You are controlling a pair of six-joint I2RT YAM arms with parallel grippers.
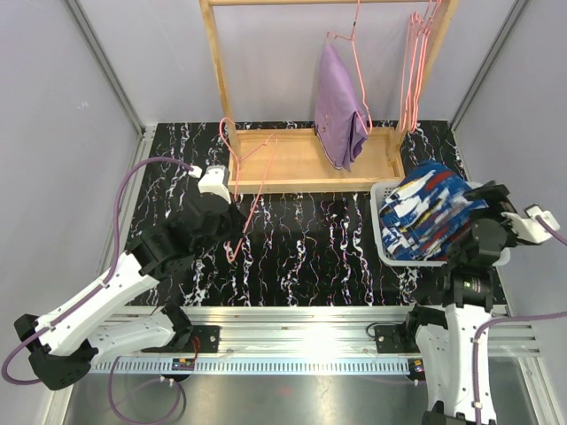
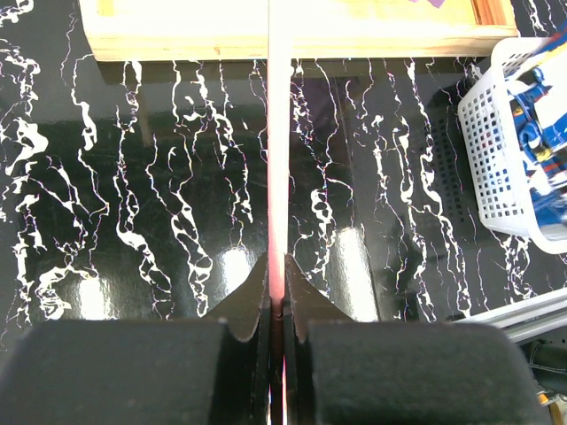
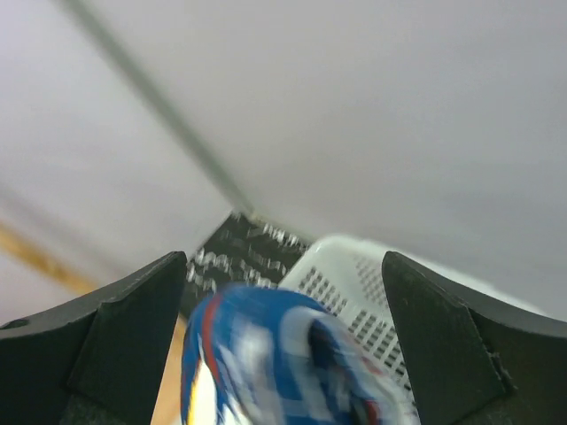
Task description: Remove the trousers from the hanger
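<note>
Black marbled tabletop (image 1: pixel 310 248) spreads below. Nearest, the left gripper (image 2: pixel 276 305) clamps a pink hanger (image 2: pixel 277 177) by its wire; the right gripper (image 3: pixel 283 266) gapes wide over blue patterned trousers (image 1: pixel 425 212) heaped in a white basket (image 1: pixel 390 254). Beyond, lilac trousers (image 1: pixel 338 115) drape a second hanger (image 1: pixel 356 53) on the wooden rack (image 1: pixel 217 62).

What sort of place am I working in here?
Probably a lab test cell: bare panel walls, a small wooden rack with hangers, a basket on a marbled tabletop.

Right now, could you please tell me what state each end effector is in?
Left end effector: closed on the pink hanger.
Right end effector: open, empty, over the blue trousers.
</note>
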